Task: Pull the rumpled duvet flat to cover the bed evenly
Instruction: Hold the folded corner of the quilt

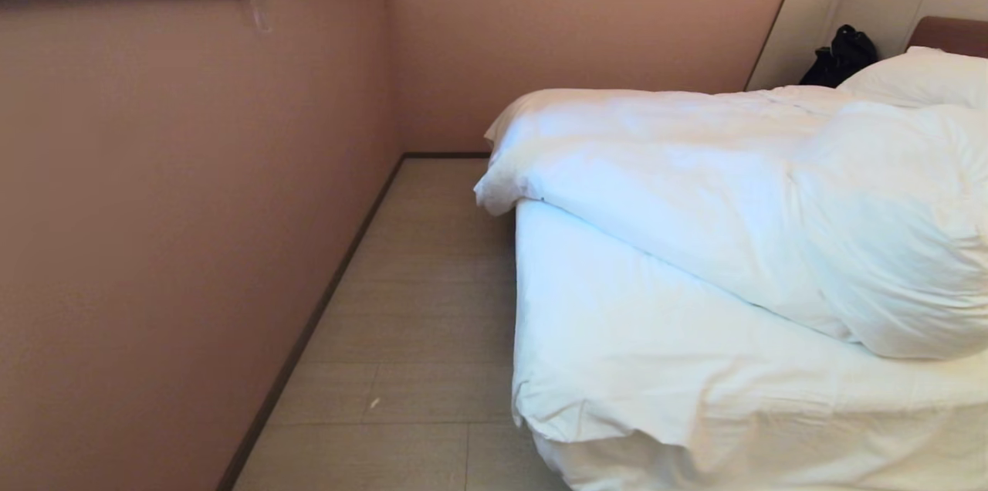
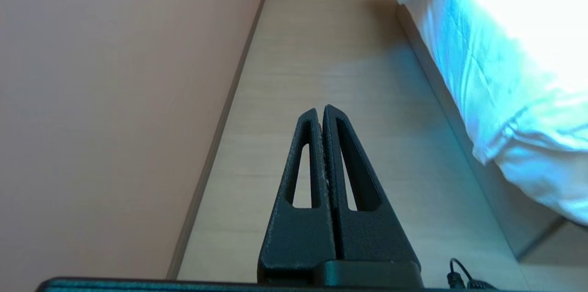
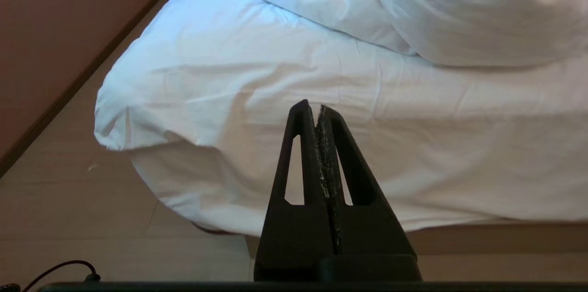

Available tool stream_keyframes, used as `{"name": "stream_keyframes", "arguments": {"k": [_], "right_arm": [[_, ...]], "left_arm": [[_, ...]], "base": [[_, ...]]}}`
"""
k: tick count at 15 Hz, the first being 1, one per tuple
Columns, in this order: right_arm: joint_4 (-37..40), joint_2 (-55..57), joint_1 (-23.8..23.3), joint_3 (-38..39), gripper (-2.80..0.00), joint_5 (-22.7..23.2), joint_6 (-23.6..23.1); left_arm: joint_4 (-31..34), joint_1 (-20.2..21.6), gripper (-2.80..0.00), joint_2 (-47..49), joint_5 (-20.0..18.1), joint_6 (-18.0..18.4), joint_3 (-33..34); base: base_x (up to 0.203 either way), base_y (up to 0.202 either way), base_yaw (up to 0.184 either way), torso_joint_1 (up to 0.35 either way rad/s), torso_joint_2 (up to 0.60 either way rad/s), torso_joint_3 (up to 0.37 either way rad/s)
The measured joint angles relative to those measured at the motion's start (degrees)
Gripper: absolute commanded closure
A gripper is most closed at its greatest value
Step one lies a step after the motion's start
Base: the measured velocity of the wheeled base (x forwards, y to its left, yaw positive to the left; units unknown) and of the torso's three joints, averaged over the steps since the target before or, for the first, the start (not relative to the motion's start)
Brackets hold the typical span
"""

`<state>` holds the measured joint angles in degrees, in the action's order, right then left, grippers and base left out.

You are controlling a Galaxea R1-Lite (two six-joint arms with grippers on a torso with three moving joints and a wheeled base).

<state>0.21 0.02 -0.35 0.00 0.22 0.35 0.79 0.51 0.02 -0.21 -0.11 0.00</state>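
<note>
Bedding lies bunched: the thick puffy white duvet [image 1: 695, 182] is heaped toward the pillow end of the wide low white-sheeted bed [image 1: 656, 336], leaving the foot bare. Its long ridge runs slantwise across the mattress, from the corner overhanging the wall-side edge toward the bulge at the robot's right. The black left gripper [image 2: 321, 110] hangs over the pale floor [image 2: 330, 53] and the black right gripper [image 3: 312, 106] before the bed's foot corner, both with jaws pressed together and empty, likely parked since nothing has been grasped yet

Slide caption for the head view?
Rumpled duvet bunched toward the pillow, foot of bed uncovered.
</note>
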Motion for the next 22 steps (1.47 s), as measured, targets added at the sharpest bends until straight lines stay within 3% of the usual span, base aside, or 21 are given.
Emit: {"name": "stream_keyframes", "arguments": {"k": [3,22], "right_arm": [[-0.05,0.0,0.02,0.0,0.0,0.02,-0.06],[0.01,0.0,0.0,0.0,0.0,0.04,-0.01]], "left_arm": [[0.0,0.0,0.0,0.0,-0.01,0.04,0.0],[0.17,0.0,0.0,0.0,-0.06,0.55,0.0]], "base": [[0.155,0.0,0.0,0.008,0.01,0.002],[0.0,0.0,0.0,0.0,0.0,0.0]]}}
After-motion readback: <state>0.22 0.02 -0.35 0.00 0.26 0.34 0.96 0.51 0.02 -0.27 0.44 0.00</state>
